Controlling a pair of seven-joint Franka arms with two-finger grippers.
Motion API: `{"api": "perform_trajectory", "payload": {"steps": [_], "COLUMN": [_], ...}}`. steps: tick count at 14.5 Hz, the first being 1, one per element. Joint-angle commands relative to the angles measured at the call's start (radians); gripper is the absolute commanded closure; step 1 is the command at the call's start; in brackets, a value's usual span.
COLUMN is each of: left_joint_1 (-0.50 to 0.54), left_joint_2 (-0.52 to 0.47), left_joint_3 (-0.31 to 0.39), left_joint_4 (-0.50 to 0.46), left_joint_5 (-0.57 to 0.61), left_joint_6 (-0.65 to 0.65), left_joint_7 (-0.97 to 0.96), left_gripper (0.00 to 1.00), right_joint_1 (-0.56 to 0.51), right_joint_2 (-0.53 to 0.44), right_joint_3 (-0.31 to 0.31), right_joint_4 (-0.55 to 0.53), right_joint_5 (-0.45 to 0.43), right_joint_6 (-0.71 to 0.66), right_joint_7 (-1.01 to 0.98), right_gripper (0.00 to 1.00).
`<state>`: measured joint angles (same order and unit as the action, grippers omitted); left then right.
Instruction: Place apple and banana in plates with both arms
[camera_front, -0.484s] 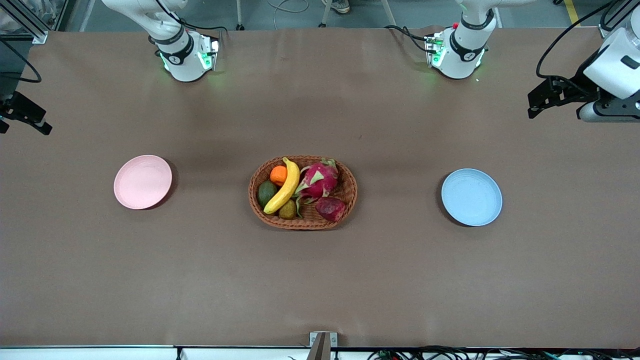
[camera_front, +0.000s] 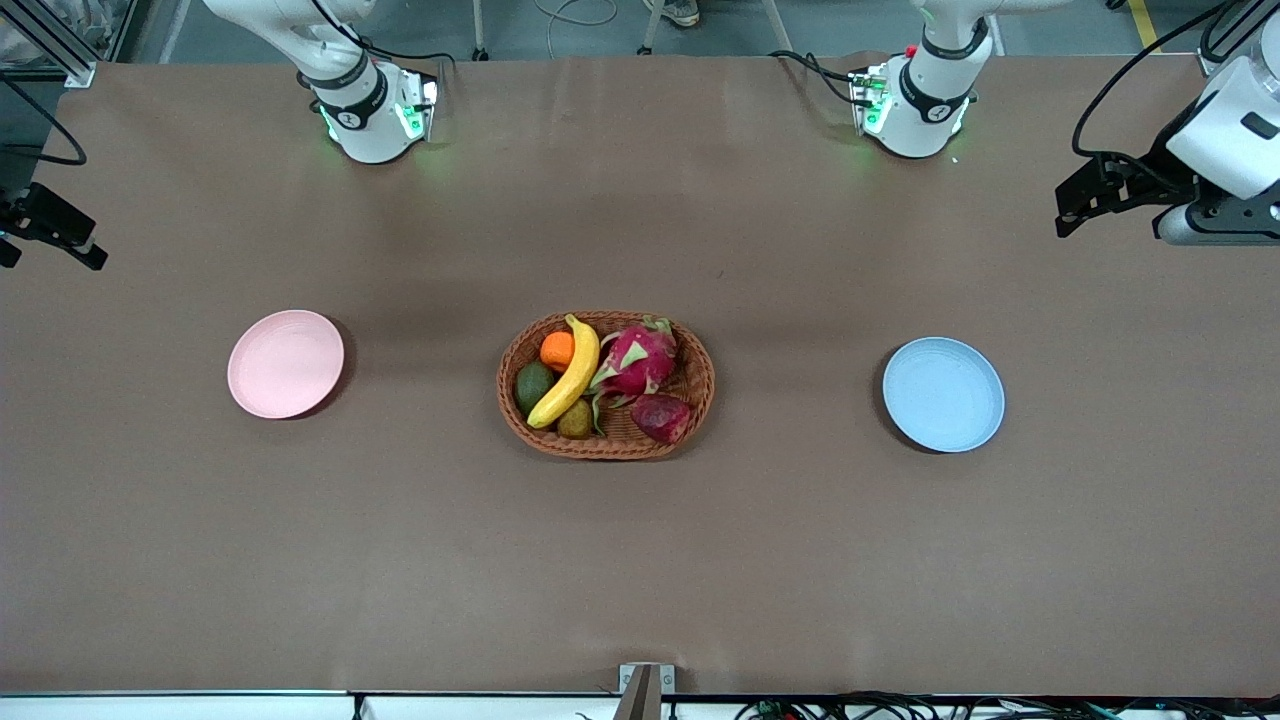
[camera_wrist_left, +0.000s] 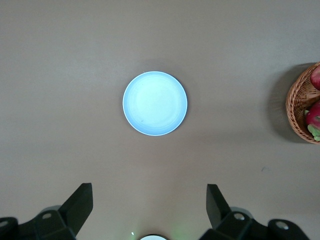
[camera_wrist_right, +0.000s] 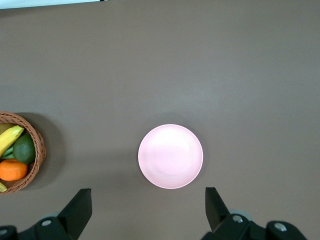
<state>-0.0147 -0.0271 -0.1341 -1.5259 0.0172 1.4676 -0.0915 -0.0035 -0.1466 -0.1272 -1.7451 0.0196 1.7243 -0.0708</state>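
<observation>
While both arms wait high above the ends of the desk (camera_front: 640, 560), all the fruit sits in the wicker basket (camera_front: 606, 445) at the middle of the front view.

Inside the basket, the banana (camera_front: 570, 376) lies from about 12 o'clock down to 7 o'clock. An orange (camera_front: 556, 349) touches it at roughly 10 o'clock of the basket, a dark green avocado (camera_front: 533, 386) rests at 9 o'clock, and a small brownish fruit (camera_front: 576, 420) sits at 6 o'clock. The pink dragon fruit (camera_front: 638, 362) fills the 2 o'clock part, and the dark red apple (camera_front: 660, 417) lies at about 4 o'clock, just beside the dragon fruit.

At 9 o'clock from the basket, well apart, the pink plate (camera_front: 285, 363) lies bare toward the right arm's end. At 3 o'clock, also well apart, the blue plate (camera_front: 943, 394) lies bare toward the left arm's end.

Over the desk near the blue plate hangs the left gripper (camera_wrist_left: 150, 210), fingers spread wide and holding nothing. Over the desk near the pink plate hangs the right gripper (camera_wrist_right: 148, 212), likewise wide and holding nothing.
</observation>
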Motion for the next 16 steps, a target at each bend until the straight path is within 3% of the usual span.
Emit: {"api": "perform_trajectory", "payload": {"steps": [1,8,16], "left_joint_1": [-0.013,-0.062,-0.286], "left_joint_2": [0.051,0.225,0.435], "left_joint_3": [-0.010,-0.097,-0.105], "left_joint_4": [0.023,0.007,0.012], "left_joint_5": [-0.011,-0.082,-0.083], "left_joint_6": [0.028,0.241,0.482], "left_joint_7": [-0.008,-0.315,-0.776], "left_gripper": [0.00,0.00,0.00], "right_joint_1": [-0.006,-0.041,-0.032], "right_joint_2": [-0.008,-0.008,-0.004], "right_joint_3": [0.003,0.049,0.049], "right_joint_4": [-0.004,-0.004,0.002], "right_joint_5": [-0.018,-0.017,-0.009], "right_joint_6": [0.008,0.001,-0.008], "right_joint_7": [-0.007,-0.007,0.008], "right_gripper": [0.00,0.00,0.00]}}
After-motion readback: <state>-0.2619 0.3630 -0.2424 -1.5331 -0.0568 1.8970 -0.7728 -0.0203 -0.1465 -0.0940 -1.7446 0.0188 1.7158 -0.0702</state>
